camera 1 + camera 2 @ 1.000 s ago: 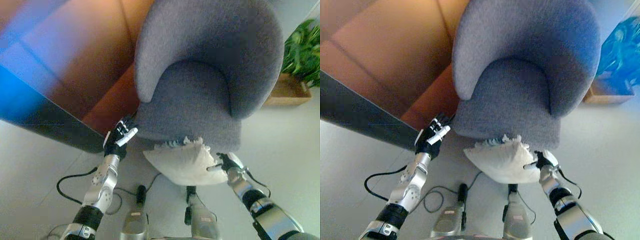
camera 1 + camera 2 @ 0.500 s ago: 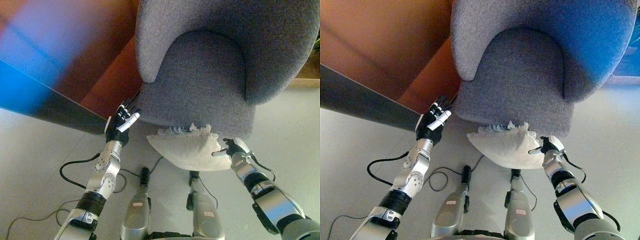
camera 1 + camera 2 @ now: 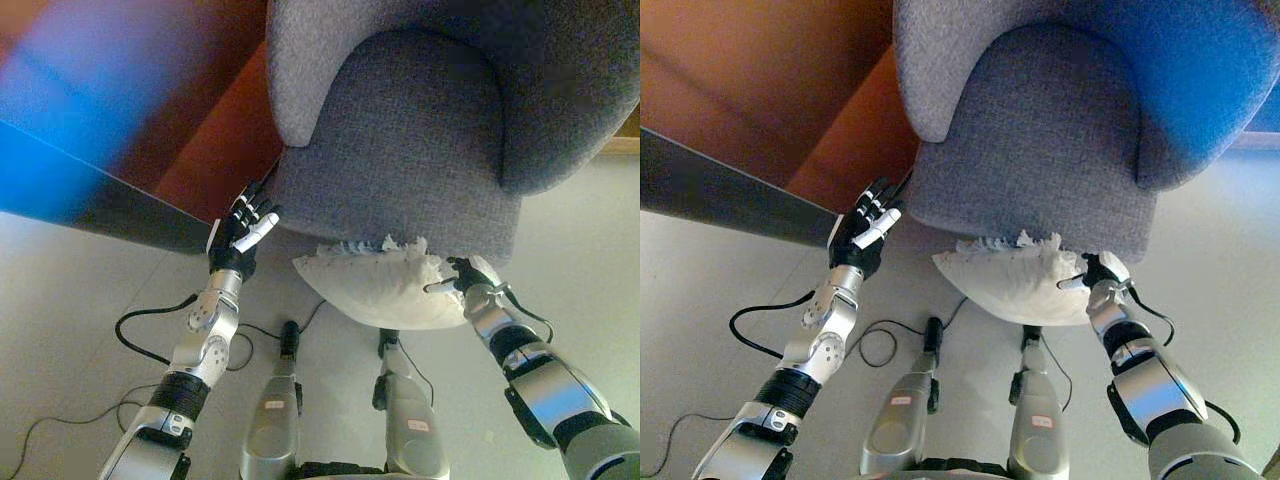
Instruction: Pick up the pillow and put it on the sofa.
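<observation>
Left hand: raised beside the lower left corner of the grey sofa, fingers straight and spread, holding nothing. It sits just off the seat's front edge, apart from the pillow. An orange-brown wall panel stands behind it, with a dark strip along the base.

Pillow: white, ruffled along its top edge, resting on the floor just below and in front of the seat's front edge. Its upper fringe overlaps the lip of the seat in both views; whether it touches the fabric cannot be told. Not yet on the cushion.

Grey sofa: rounded one-seat piece, curved back and arms wrapped round a flat seat, the seat free of other things.

Right hand: open at the pillow's right end, fingers against the cloth, not yet holding it as far as can be seen.

Floor: pale, lying under the pillow.

Step in hand, by my judgement: reaching down to grasp the pillow. To do it well, the right hand should close on the cloth and lift until the underside clears the front edge, then carry forward so the bulk lands on the seat, not on the lip. The left hand would do better under the pillow's free left end, since a one-sided hold lets that end droop and catch. Release only once the weight rests on the cushion.
</observation>
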You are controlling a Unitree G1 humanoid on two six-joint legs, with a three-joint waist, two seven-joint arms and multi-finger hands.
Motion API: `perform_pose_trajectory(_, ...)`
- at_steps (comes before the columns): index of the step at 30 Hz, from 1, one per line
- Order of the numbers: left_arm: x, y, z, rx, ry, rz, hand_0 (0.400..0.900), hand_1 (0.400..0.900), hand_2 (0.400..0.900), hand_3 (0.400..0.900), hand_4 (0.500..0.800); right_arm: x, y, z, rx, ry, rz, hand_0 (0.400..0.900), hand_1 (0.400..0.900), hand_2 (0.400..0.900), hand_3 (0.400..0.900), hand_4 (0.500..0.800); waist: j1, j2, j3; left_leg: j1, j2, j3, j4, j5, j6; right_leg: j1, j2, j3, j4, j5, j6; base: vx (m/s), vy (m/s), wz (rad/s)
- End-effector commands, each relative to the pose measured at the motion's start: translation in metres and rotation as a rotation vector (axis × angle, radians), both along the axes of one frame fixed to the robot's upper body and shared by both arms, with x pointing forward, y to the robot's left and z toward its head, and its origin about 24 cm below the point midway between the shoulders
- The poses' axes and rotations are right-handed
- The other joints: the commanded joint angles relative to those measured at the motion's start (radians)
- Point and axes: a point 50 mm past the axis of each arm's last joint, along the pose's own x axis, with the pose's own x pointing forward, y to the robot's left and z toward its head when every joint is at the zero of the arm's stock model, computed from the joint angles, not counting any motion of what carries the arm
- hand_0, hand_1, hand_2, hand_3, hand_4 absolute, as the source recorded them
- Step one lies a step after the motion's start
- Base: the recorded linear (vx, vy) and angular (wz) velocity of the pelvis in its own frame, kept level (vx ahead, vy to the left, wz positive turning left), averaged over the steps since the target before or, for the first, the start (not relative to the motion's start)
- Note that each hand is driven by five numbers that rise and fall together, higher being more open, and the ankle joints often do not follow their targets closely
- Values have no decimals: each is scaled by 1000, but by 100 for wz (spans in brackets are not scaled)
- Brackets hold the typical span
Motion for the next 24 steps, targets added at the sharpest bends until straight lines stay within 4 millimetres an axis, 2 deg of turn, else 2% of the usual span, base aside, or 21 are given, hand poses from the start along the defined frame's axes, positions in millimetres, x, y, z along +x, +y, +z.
perform_pose_trajectory(1,9,-13,74,-6,-344,-61,900,900,900,900,800,28,-14,56,-127,-126,28,900,900,900,900,800,16,4,22,-110,-32,-54,104,-22,14,13,-95,16,60,-45,117,-37,36,-2)
perform_pose_trajectory(18,14,-27,92,-22,-418,-77,900,900,900,900,800,48,-8,101,-175,-186,69,900,900,900,900,800,15,31,22,-237,-65,-54,122,-8,19,-130,-112,2,76,-18,119,-8,12,0)
perform_pose_trajectory(19,14,-27,93,-22,-423,-77,900,900,900,900,800,49,-8,104,-175,-186,71,875,875,875,875,785,16,32,22,-246,-67,-55,123,-7,19,-140,-112,0,77,-17,120,0,0,0)
perform_pose_trajectory(20,14,-27,94,-24,-426,-77,900,900,900,900,800,50,-8,106,-177,-187,75,875,875,875,875,785,15,34,22,-253,-68,-55,123,-5,19,-148,-112,-1,77,-15,120,0,0,0)
perform_pose_trajectory(21,14,-28,95,-25,-429,-77,900,900,900,900,800,51,-7,109,-180,-187,80,400,400,400,400,500,15,35,22,-259,-69,-55,122,-4,20,-156,-113,-2,77,-13,120,0,0,0)
perform_pose_trajectory(24,14,-30,96,-24,-432,-81,900,900,900,900,800,53,-5,113,-186,-192,86,400,400,400,400,500,17,38,22,-275,-74,-58,124,-2,21,-174,-113,-5,79,-9,119,0,0,0)
